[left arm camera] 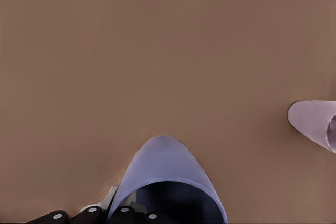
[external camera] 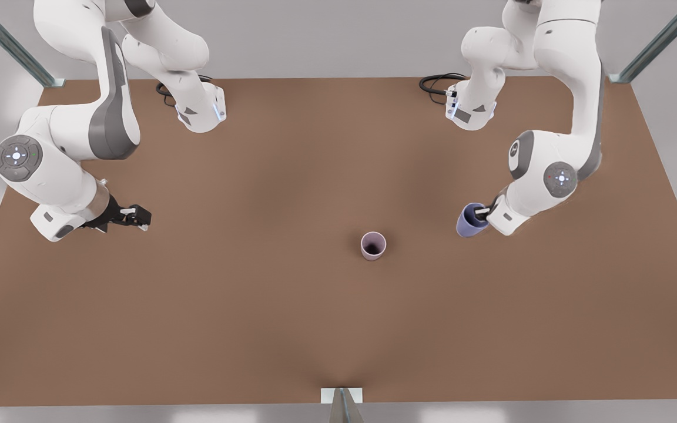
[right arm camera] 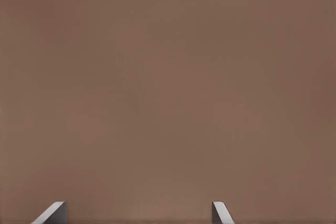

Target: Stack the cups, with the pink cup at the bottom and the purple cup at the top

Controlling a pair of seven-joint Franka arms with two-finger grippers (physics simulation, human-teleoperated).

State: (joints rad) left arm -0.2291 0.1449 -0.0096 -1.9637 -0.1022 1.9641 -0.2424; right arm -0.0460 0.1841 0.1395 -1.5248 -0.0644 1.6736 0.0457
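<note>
Left claw [external camera: 478,216]: it is closed on the rim of the purple cup [external camera: 471,221], one finger inside the mouth and one outside, as far as the front view lets me judge. This is the arm on the front view's right.
Purple cup: it is held tilted in the left claw, with the mouth turned toward the wrist. Whether its base touches the surface [external camera: 291,329] I cannot tell.
Pink cup [external camera: 373,245]: it stands upright and alone on the surface, well apart from the left claw, toward the middle of the surface, with its dark inside open upward.
Right claw [external camera: 138,217]: it waits far from both cups, on the front view's left, with fingers set wide and nothing between them.
Progress: the grasp looks done. The carry over the pink cup, the lowering into it and the release are left.
View differences: the left wrist view shows the purple cup [left arm camera: 165,182] close, and the pink cup [left arm camera: 314,123] lies beyond it to one side. The right wrist view shows two fingertips [right arm camera: 52,213] over bare surface [right arm camera: 168,98]. The front view gives the gap between the cups.
</note>
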